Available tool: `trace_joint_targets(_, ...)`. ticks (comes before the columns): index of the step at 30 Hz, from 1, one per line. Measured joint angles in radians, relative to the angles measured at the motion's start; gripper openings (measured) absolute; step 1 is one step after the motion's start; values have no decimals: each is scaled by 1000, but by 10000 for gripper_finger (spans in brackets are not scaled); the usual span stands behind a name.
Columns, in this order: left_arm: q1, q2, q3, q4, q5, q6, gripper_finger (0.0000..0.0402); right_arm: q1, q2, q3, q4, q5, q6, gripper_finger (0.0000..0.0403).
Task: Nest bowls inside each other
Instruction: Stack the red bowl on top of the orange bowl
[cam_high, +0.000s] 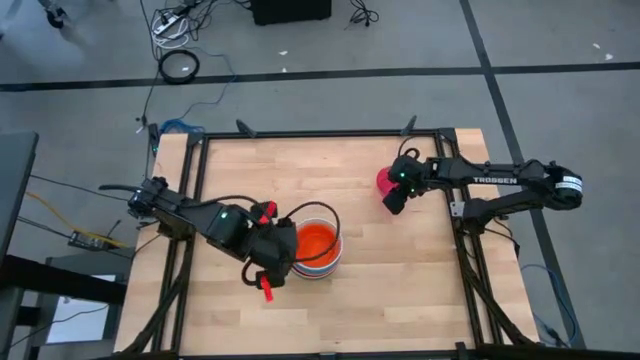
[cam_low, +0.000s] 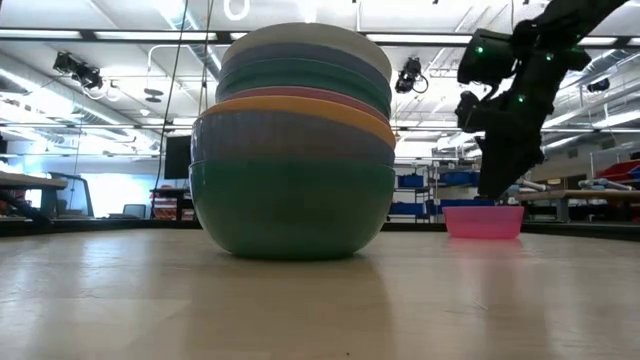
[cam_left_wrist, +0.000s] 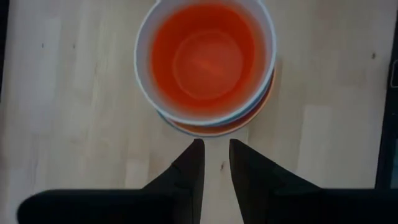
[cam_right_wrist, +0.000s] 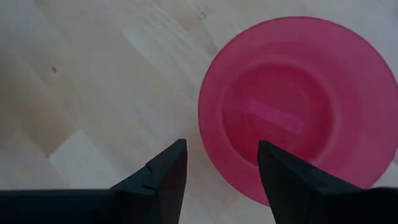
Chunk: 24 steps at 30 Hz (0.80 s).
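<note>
Bowls are in 2 places on your table (cam_high: 400, 300): a nested stack (cam_high: 318, 249) near the middle of the surface, and 1 small red-pink bowl (cam_high: 385, 181) alone toward the far right corner, well apart from the stack.

Look at the stack from the low view and you see a teal bowl (cam_low: 290, 212) at the bottom, then blue (cam_low: 285, 136), orange and pink rims, more bowls above, and a white one (cam_low: 300, 36) near the top. From above, an orange bowl (cam_left_wrist: 204, 55) sits inside the white rim.

Your left gripper (cam_left_wrist: 215, 157) hangs just beside the stack, on its left-edge side, its fingers (cam_left_wrist: 189, 163) a narrow gap apart and holding nothing.

Your right gripper (cam_right_wrist: 221, 167) is over the red-pink bowl's (cam_right_wrist: 298, 106) rim, jaws part open, one finger (cam_right_wrist: 283, 168) above the bowl's inside and the other above bare wood. You cannot tell whether either finger touches the rim.
</note>
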Motion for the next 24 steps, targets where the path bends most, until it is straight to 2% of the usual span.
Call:
trace_joint_targets(9, -33, 0, 0, -74, -19, -96, 83, 0, 0, -64, 64, 2, -36, 183)
trace_joint_targets(24, -48, 0, 0, -72, -29, -102, 83, -2, 0, -154, 221, 9, -59, 177)
